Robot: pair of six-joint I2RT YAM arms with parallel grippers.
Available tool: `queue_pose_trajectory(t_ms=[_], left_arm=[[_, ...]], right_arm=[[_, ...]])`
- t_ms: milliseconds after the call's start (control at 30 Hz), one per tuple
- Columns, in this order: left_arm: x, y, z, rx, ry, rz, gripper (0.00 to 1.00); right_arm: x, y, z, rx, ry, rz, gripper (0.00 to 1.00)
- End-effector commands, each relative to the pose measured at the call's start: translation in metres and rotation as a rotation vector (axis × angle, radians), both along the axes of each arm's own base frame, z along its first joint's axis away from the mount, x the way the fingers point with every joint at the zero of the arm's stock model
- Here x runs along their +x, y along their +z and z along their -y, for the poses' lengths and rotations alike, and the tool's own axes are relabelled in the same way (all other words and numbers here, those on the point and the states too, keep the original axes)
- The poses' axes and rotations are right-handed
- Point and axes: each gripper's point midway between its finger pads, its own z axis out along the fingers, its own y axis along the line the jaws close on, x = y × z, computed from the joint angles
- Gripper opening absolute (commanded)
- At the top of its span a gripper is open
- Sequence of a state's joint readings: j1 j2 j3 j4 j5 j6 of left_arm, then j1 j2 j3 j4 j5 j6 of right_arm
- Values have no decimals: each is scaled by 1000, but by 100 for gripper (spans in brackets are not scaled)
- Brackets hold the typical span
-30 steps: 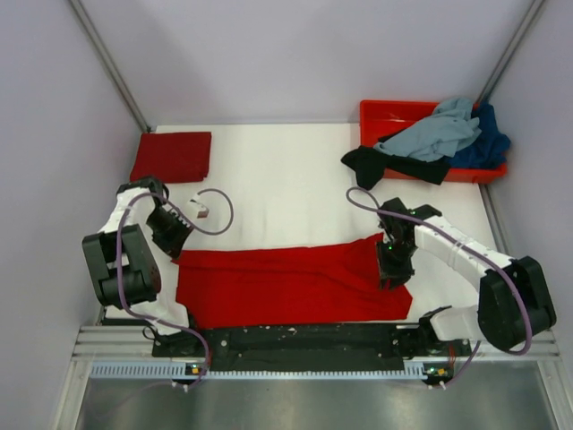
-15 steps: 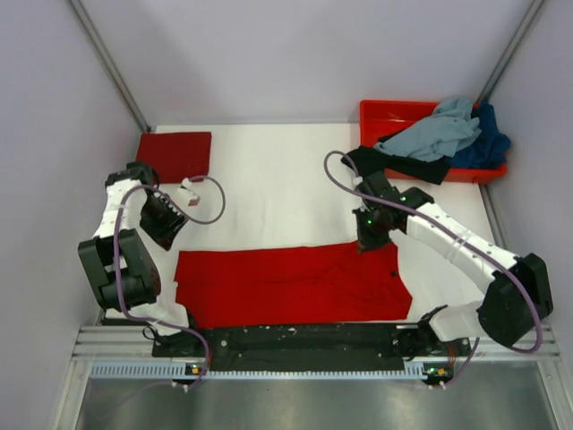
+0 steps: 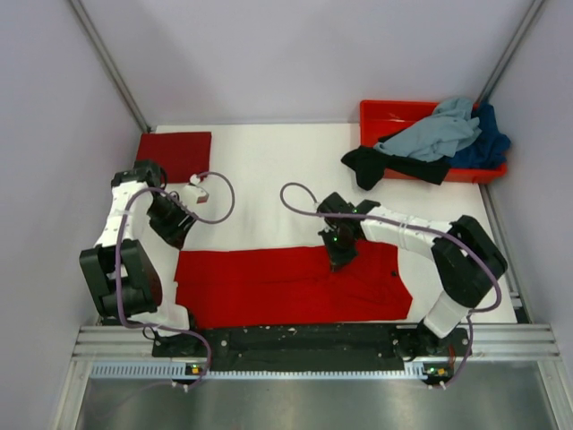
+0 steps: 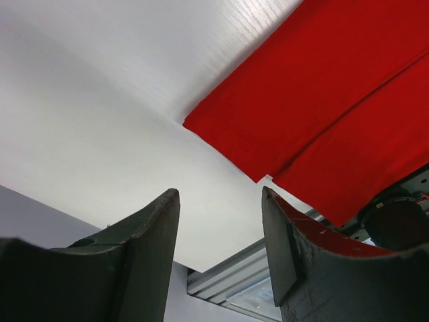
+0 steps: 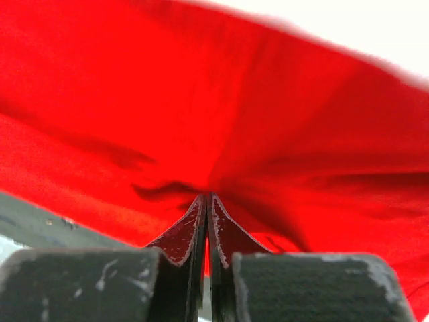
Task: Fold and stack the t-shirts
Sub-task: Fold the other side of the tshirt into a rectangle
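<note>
A bright red t-shirt (image 3: 269, 287) lies folded in a long strip along the near edge of the table. My right gripper (image 3: 341, 258) is shut and empty just over its cloth (image 5: 281, 134) near the strip's upper middle. My left gripper (image 3: 175, 226) is open and empty just above the shirt's upper left corner (image 4: 315, 114). A darker red t-shirt (image 3: 173, 156) lies folded at the back left. Grey-blue (image 3: 430, 133), black (image 3: 394, 165) and dark blue (image 3: 488, 143) shirts lie heaped in the tray.
The red-orange plastic tray (image 3: 380, 115) stands at the back right, with the black shirt spilling over its front rim. A small white tag (image 3: 194, 190) hangs on the left arm's cable. The metal rail (image 3: 295, 345) runs along the near edge.
My right gripper has moved left along the shirt's upper edge. My left gripper shifted slightly back and right.
</note>
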State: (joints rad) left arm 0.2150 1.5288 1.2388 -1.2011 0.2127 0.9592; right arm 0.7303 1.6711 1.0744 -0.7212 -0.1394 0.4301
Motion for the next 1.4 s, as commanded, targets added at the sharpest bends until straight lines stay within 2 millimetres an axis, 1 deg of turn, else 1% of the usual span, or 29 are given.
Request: queue_pose_trajectory(t_ms=[0,67,133,167,200,233,267,367,400,467,500,533,567,633,667,733,767,800,833,867,933,967,1000,1067,1100,1167,1367], left_arm=[[-3,8,8,-22,-4,13,57],[-1,11,12,-33,-8,18,56],[1,16,20,-45,-27,23,56],[0,19,27,-59,-48,22,56],[2,22,33,-69,-72,31,56],[1,24,40,-80,-98,35,57],[2,27,49,-91,-131,43,57],[5,33,80,-145,-226,56,57],[5,36,100,-168,-286,59,57],[5,42,135,-238,-380,66,57],[5,48,153,-273,-427,80,57],[0,52,174,-327,-486,83,57],[-7,56,199,-395,-554,83,57],[-24,60,241,-470,-682,86,57],[-29,61,258,-491,-735,97,57],[-47,57,297,-518,-847,101,57],[-51,52,315,-523,-886,115,57],[-60,45,331,-526,-923,105,58],[-67,38,346,-530,-958,106,59],[-74,30,361,-521,-991,120,61],[-84,11,382,-486,-1022,144,64],[-90,1,389,-463,-1037,147,66],[-95,-5,397,-450,-1052,158,67],[-105,-15,409,-433,-1083,164,68],[-109,-18,414,-433,-1098,168,68],[-117,-25,422,-437,-1111,167,68],[-126,-53,430,-399,-1133,163,65]], right_arm=[[-42,7,-10,72,34,-56,0],[-68,4,-17,93,74,-135,0],[-94,9,-29,91,169,-179,0],[-104,14,-32,93,211,-201,0],[-113,22,-37,107,252,-217,0],[-117,28,-38,118,275,-222,0],[-115,38,-37,124,275,-196,0],[-91,67,-32,201,204,-103,0],[-81,75,-26,230,150,-83,0],[-62,81,-11,242,60,-37,0],[-51,79,1,227,-8,-18,0],[-40,77,14,212,-83,-1,0],[-28,73,29,201,-168,5,0],[-5,61,60,171,-316,44,0],[6,56,72,168,-373,64,0],[26,48,81,198,-407,100,0],[34,44,84,200,-418,109,0],[44,39,88,200,-429,122,0],[49,33,93,173,-448,125,0],[54,26,101,133,-472,128,2],[60,13,123,14,-538,149,26],[62,11,129,-15,-559,168,31],[65,12,127,-4,-568,179,33],[71,13,130,-1,-587,215,34],[72,10,130,-8,-585,218,34],[71,2,138,-54,-584,217,34],[73,-14,140,-76,-574,205,34]])
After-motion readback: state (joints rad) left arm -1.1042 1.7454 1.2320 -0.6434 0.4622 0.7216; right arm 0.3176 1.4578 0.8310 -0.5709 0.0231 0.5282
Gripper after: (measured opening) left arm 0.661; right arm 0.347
